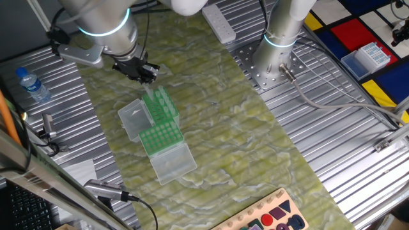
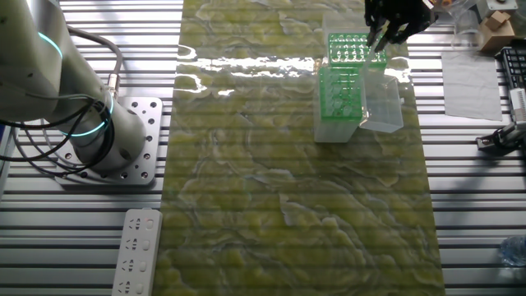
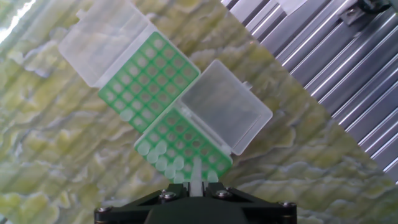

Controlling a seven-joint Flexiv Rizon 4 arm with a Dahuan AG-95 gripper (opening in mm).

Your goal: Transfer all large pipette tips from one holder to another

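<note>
The gripper [image 3: 196, 184] hangs over the near rack [image 3: 186, 146], its black fingers pressed onto a single whitish tip [image 3: 196, 174] that hangs well above the rack's front edge — the tip is pinched between them. The other tips [image 3: 163, 158] sit as pale round dots in the rows along that rack's front-left corner; most of its holes look bare. Beside it, corner to corner, lies the far rack [image 3: 149, 78], whose holes I cannot tell to be filled or not. Each rack has a clear lid [image 3: 227, 106] swung open. In the other fixed view the gripper [image 2: 380, 31] hovers at the near rack's [image 2: 348, 48] edge.
</note>
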